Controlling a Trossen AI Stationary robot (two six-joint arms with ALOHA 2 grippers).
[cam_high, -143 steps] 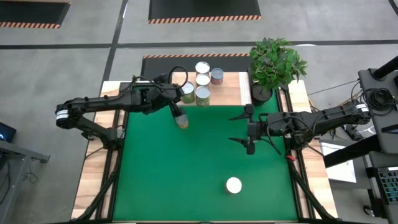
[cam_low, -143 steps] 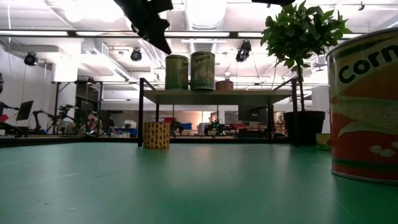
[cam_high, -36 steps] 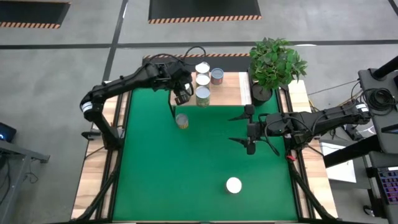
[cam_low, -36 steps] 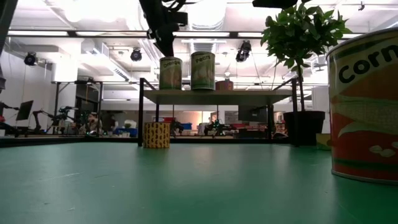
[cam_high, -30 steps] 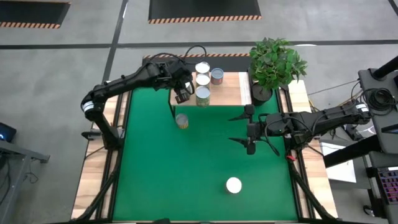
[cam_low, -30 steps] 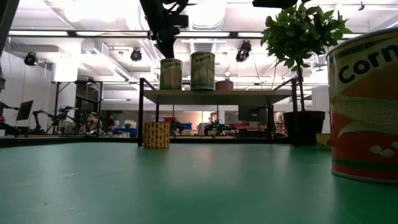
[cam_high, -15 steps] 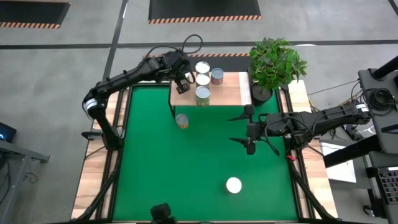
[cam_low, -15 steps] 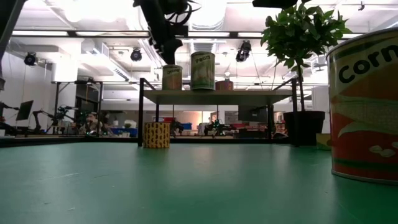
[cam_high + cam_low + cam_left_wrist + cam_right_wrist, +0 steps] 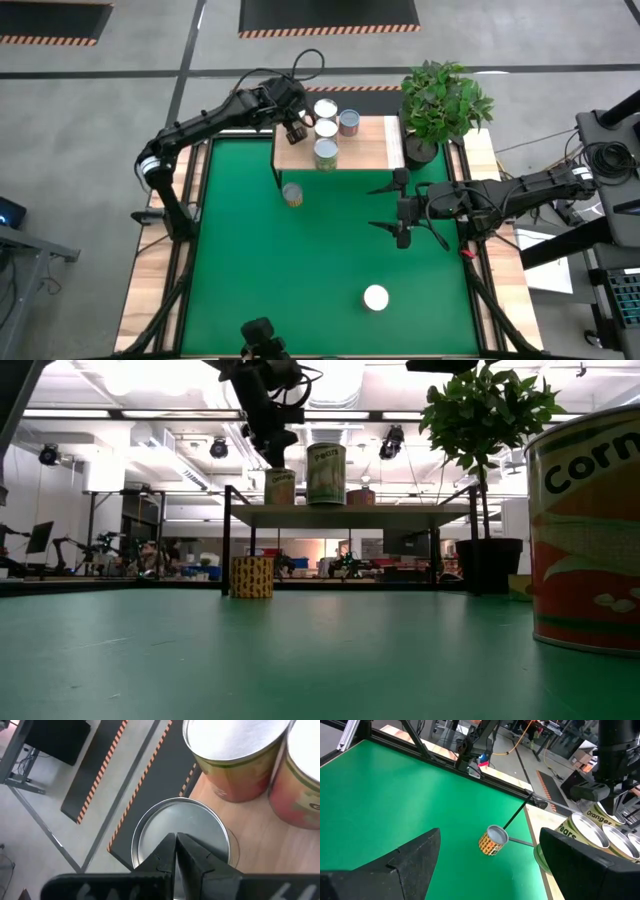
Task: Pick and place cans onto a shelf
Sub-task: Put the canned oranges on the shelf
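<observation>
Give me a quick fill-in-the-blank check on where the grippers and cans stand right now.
The left gripper is above a back-corner can on the shelf, its fingers ____.
The right gripper waits over the green table, fingers ____.
Off the shelf, the yellow can and the front can make ____ cans on the green table.
Missing: shut; open; two.

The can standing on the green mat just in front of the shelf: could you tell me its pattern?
The can has a yellow-orange patterned label, clearest in the low view.
</observation>
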